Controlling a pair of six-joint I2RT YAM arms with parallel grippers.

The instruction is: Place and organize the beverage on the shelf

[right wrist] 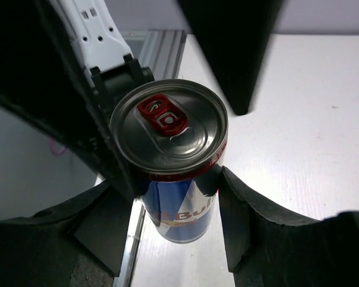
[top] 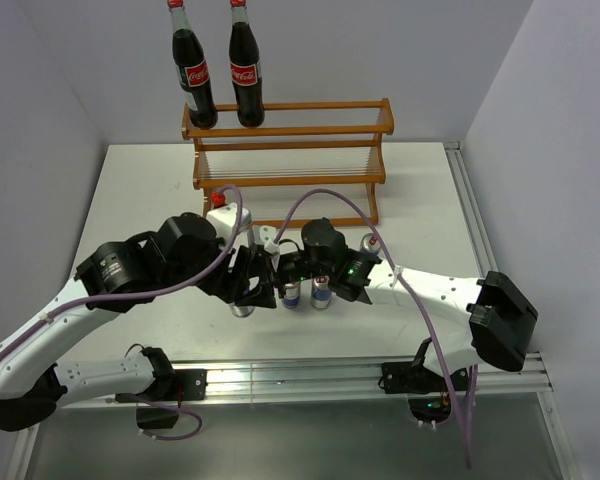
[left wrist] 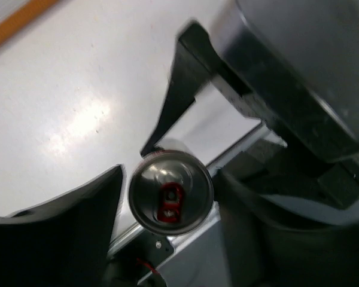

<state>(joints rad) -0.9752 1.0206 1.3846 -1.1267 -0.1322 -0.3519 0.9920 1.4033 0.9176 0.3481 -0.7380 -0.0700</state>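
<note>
One shelf (top: 310, 104), three tiers, stands at the far side of the table (top: 150, 190). Two cola bottles (top: 195, 75) (top: 246, 75) stand upright side by side on the shelf's top tier, at its left end. The two lower tiers hold nothing that shows.

From overhead, four cans can be counted, three on the table in front of the shelf, one held up above the table and none on the shelf. A silver can (top: 243, 308) is held up under the left gripper (top: 252, 290). Two more cans (top: 291, 293) (top: 321, 293) stand upright just beside each other at the right gripper (top: 315, 278). A fourth can (top: 368, 243) shows only its top – it is beside the right arm and is the one nearest the shelf's bottom tier. The two arms meet over this group and hide part of it.

In the right wrist view a blue can (right wrist: 179, 197) stands upright with a red tab on top. The right gripper's fingers (right wrist: 239, 203) press its body from both sides, so the can is clasped.

In the left wrist view the silver can (left wrist: 170, 191) is seen from above, blurred, with a red tab. It lies between the left gripper's fingers (left wrist: 78, 233), which flank it very closely but do not pinch it. A dark finger of the other arm (left wrist: 179, 89) reaches in behind that can.
</note>
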